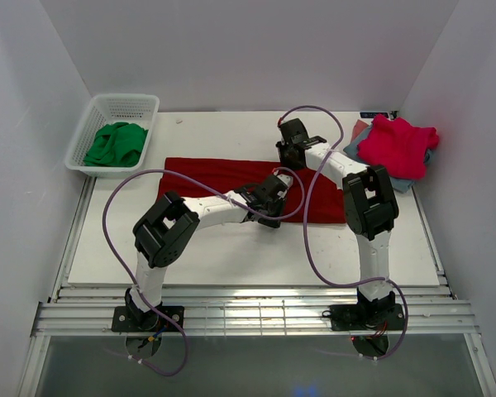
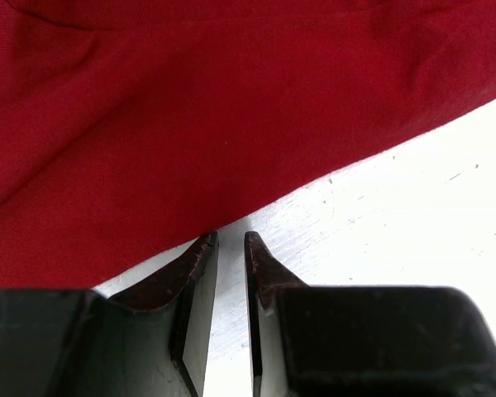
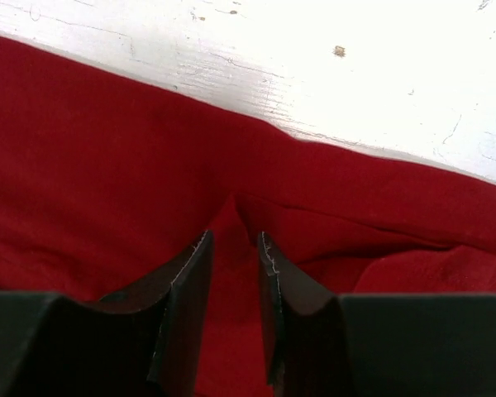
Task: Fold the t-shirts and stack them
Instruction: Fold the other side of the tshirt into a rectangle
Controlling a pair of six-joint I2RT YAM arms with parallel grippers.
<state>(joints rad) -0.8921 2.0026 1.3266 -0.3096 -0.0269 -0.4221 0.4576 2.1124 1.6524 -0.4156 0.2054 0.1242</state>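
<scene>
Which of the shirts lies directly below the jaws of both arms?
The dark red t-shirt, folded into a long band across the middle of the table. The pink-red one sits on the grey-blue pile at the far right.

the left arm (image 1: 207,211) bends at the elbow and stretches toward 3 o'clock, its left claw (image 2: 230,238) tipped down at the table, jaws a narrow slit apart. the right arm (image 1: 368,207) folds at its elbow and reaches toward 10 o'clock. the right claw (image 3: 234,238) points down too, jaws narrowly parted, grip unclear.
</scene>
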